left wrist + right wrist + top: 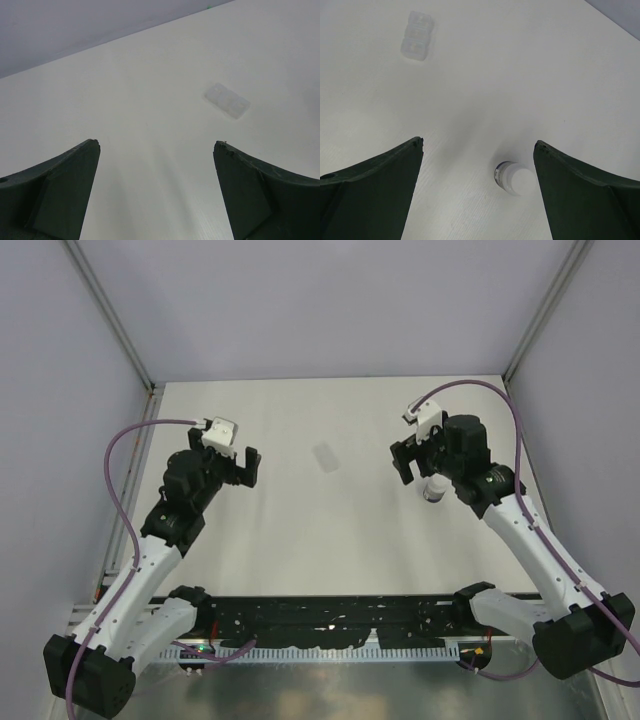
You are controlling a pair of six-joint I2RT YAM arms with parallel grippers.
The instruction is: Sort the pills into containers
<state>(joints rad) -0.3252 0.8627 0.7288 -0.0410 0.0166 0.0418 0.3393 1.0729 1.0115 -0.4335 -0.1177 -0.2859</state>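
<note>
– Top external view first: where are the arms?

– The left gripper (237, 477) hangs over the left part of the white table (300, 550). The right gripper (415, 472) hangs over the right part. They are well apart, with bare tabletop between them.

– And the fingers?

– Both pairs are spread wide and hold nothing. In the left wrist view the left gripper (156, 145) shows two dark fingers far apart with only table between them. The right gripper (478, 142) looks just as wide open in the right wrist view, but with the bottle showing between its fingers.

– Where are the containers?

– The small flat clear rectangular plastic packet (325, 456) lies flat near the middle of the table, between the two grippers and touching neither. From the left wrist the packet (227, 100) sits ahead and to the right of the fingers. From the right wrist the packet (417, 36) sits ahead and to the left, moulded into a few segments.

– The other one?

– The small cylindrical bottle with a white cap and greyish body (432, 490) stands upright just beside the right gripper. In the right wrist view the bottle (515, 179) stands on the table below the gap, nearer the right-hand finger, and I cannot tell if it touches.

– Pills?

– The pills are too small to make out in any view.
</note>
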